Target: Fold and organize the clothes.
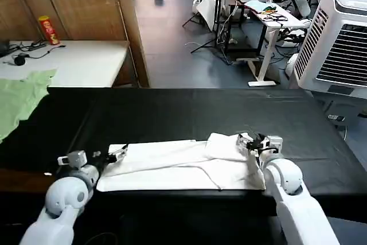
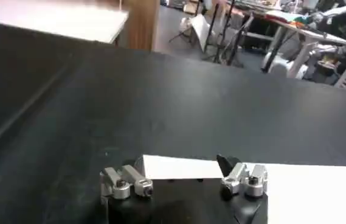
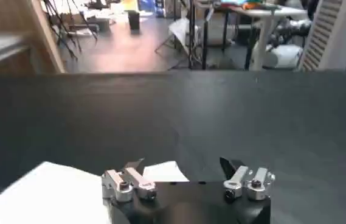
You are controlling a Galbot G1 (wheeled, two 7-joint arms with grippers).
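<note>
Lying folded: 1 white T-shirt; left gripper, right gripper spread wide at ends.

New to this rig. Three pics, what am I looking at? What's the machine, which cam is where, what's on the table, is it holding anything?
It is a two-armed robot standing at a black table. The wide picture comes from a camera on its head, looking down. The other two come from cameras on its wrists, each looking out past that arm's own fingers.

On the table lies a white T-shirt, folded into a long strip along the near edge. A light green garment hangs over the far left corner.

The left hand is at the strip's left end and the right hand is at its right end, over a bunched fold. In both wrist views the fingers stand apart, open over the cloth's edge. Neither seems to be gripping anything.
</note>
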